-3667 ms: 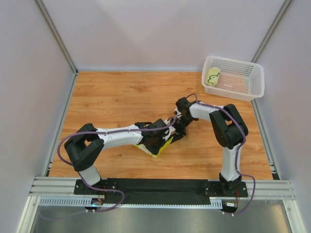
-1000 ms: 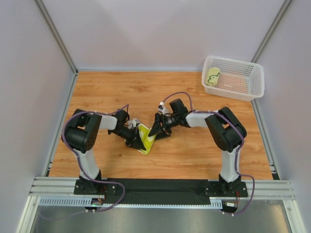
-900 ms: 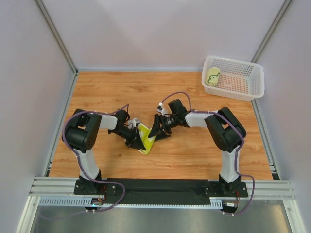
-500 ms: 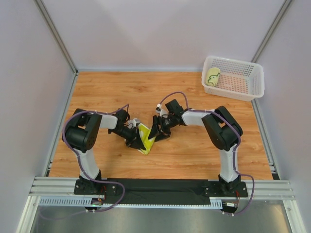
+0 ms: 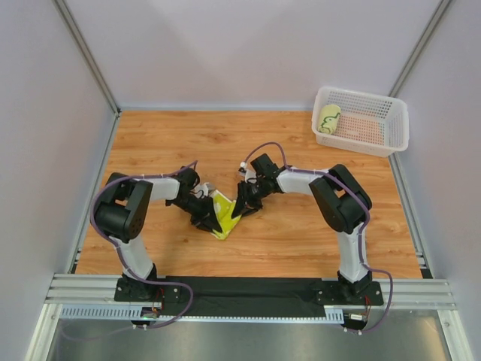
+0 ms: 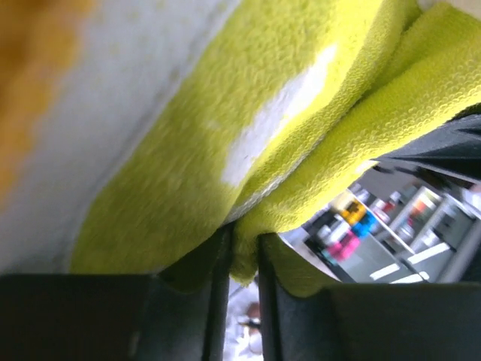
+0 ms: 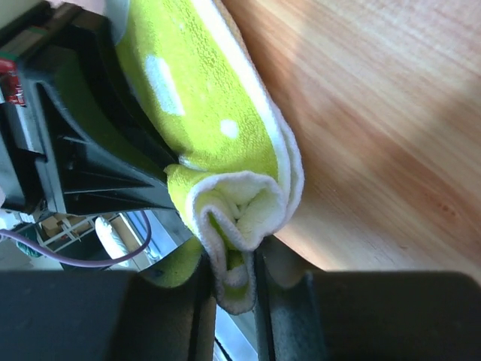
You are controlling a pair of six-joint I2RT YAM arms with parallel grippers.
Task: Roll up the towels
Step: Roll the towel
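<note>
The left gripper has its jaws nearly together, pinching a thin fold of the half-rolled lime-green and cream terry-cloth towel. The right gripper faces it from the other side, its jaws drawn in on the coiled end of the same towel, where the cream edge curls round a soft core. The towel hangs between the two grippers, low over the warm brown wood-grain surface near its middle.

The main risk is the roll coming loose. Each gripper holds only a small bite of cloth, and the coil looks slack and uneven. If either one lets go before the other has a firm hold, the layers would probably spring open and sag onto the surface. The grippers are very close together, so a small misjudged move could knock one into the other. Pulling apart could also drag the thin fold out of the left gripper and undo the winding.

Well apart, at the far right corner, the white perforated plastic basket holds a rolled cream towel with a green print.

No brand, label or legible writing shows anywhere. The towel carries only white spots and patches on green.
</note>
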